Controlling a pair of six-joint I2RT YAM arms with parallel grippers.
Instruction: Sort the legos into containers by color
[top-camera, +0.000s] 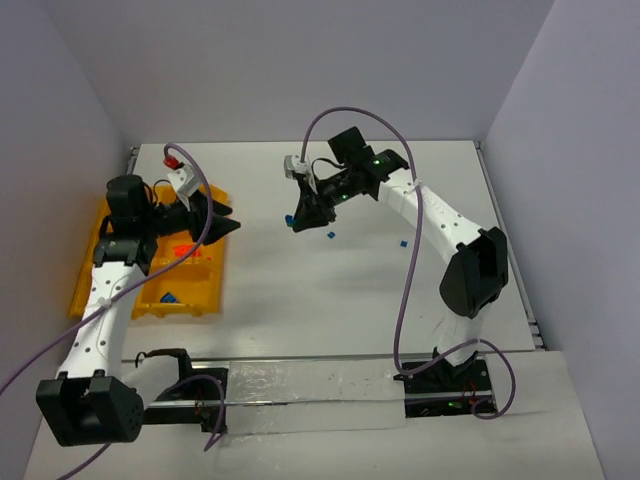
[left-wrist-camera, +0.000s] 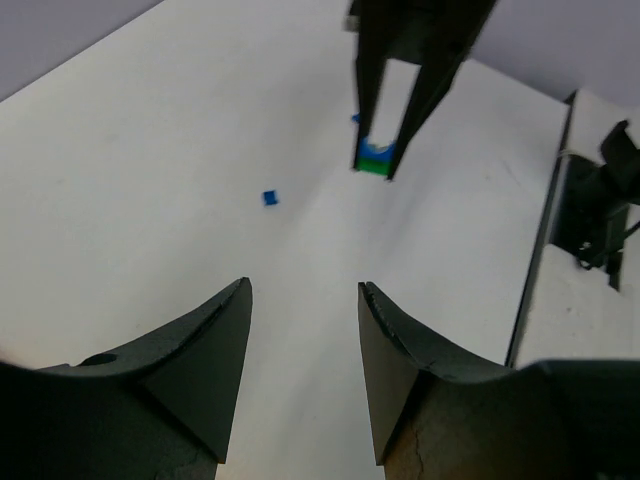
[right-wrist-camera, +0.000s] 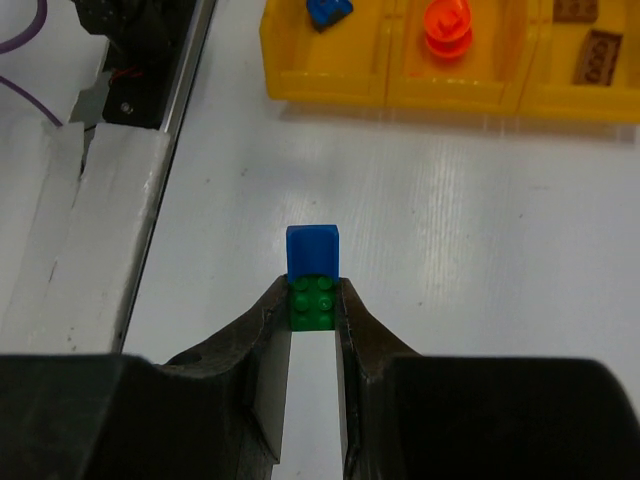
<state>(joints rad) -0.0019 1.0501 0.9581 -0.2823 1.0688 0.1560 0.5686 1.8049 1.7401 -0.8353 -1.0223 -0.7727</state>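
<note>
My right gripper is pinched shut on a green brick with a blue brick stuck to its far end, well clear of the yellow tray. My left gripper stands half open and empty at the tray's edge facing that brick. A loose blue bit lies on the table away from the tray. Inside the tray, a blue piece and an orange-red piece sit in neighbouring bins.

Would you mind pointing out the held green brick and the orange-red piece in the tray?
green brick (right-wrist-camera: 311, 304): right wrist view, studded top face.
orange-red piece (right-wrist-camera: 447, 26): right wrist view, round top.
</note>
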